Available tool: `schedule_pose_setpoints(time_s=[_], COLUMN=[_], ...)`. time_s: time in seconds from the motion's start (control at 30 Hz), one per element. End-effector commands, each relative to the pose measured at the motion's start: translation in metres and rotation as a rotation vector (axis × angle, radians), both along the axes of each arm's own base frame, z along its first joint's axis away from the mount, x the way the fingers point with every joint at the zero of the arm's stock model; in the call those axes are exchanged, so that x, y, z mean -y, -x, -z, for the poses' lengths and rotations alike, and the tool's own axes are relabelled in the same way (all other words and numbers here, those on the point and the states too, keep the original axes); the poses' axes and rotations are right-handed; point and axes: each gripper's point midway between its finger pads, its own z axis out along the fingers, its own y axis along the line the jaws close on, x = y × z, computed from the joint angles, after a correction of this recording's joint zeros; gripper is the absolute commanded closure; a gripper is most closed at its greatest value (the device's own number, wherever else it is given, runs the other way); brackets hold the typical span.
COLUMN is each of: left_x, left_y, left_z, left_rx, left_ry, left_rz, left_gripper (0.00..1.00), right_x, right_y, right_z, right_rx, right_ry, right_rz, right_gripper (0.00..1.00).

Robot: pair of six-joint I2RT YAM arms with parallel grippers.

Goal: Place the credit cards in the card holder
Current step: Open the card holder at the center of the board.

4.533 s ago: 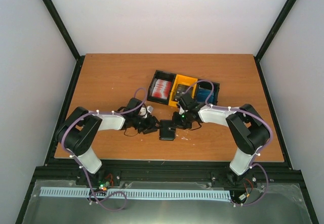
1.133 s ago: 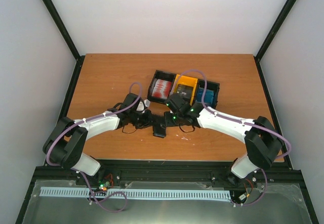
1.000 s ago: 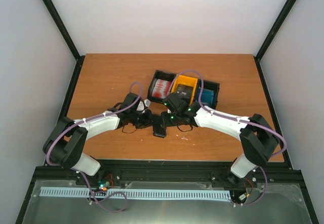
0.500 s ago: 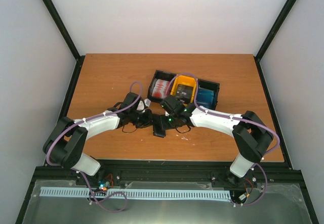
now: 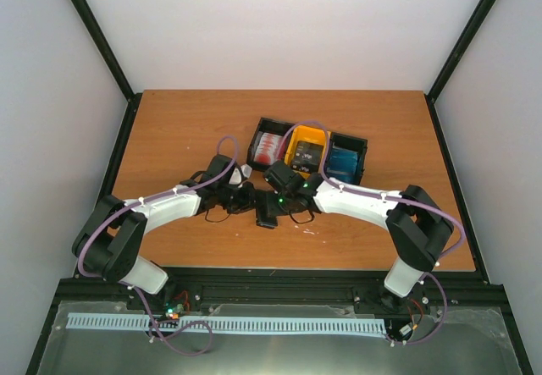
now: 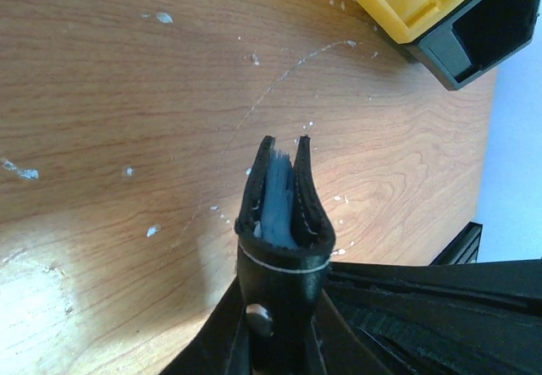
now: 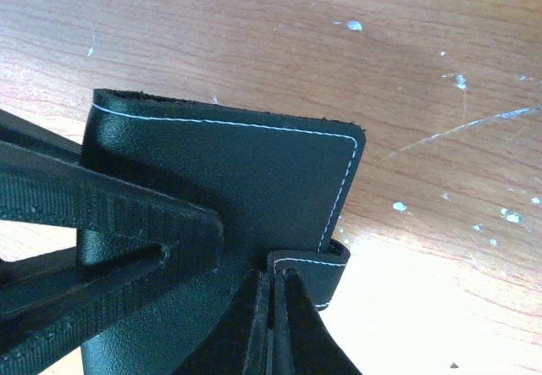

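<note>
Now: 1 card holder [image 5: 268, 215] held above counter [image 5: 186, 129], just in front of tray [image 5: 254, 142]. 2 claws on it: L claw [image 5: 250, 202] clamped on one end, R claw [image 5: 276, 192] pinched tight on tab [image 7: 310, 267]. Credit cards [image 5: 269, 145] in tray's 3 bins (can't count). Wide counter stretch left of holder; tray wall close behind.

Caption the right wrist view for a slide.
The right gripper pinches the card holder's closing tab above the wooden table.
</note>
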Motion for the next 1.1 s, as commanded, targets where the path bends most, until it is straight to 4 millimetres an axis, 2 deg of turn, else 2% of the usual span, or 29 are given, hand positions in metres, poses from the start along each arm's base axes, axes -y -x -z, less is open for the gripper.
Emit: schedule_pose_setpoints(time_s=[0.0,0.13,0.33,0.4,0.5,0.67,0.8,0.93,1.07], left_x=[0.008,0.007,0.006,0.007,0.01,0.015,0.018,0.02,0.02], left_y=[-0.002,-0.001,-0.001,-0.001,0.001,0.004,0.004,0.005,0.005], left_z=[-0.018,-0.017,-0.017,-0.02,-0.024,-0.042,-0.055,-0.061,-0.064], left_rx=[0.04,0.038,0.042,0.048,0.061,0.113,0.149,0.165,0.174], left_ry=[0.032,0.03,0.024,0.035,0.054,0.104,0.131,0.15,0.153], left_rz=[0.038,0.037,0.028,0.035,0.055,0.101,0.125,0.139,0.14], left_gripper=[0.99,0.99,0.99,0.99,1.0,0.99,0.99,0.99,0.99], right_x=[0.068,0.091,0.104,0.099,0.069,0.048,0.04,0.04,0.049], right_y=[-0.005,-0.003,-0.007,-0.007,-0.01,-0.011,-0.009,-0.006,-0.003], right_z=[0.029,0.031,0.026,0.023,0.006,-0.027,-0.035,-0.028,-0.014], right_rx=[0.019,0.029,0.048,0.052,0.092,0.104,0.077,0.044,0.01], right_ry=[0.285,0.377,0.415,0.38,0.192,-0.021,-0.125,-0.123,-0.089], right_rz=[0.177,0.238,0.283,0.267,0.182,0.107,0.08,0.083,0.11], right_gripper=[0.97,0.97,0.97,0.97,0.95,0.59,0.48,0.47,0.57])
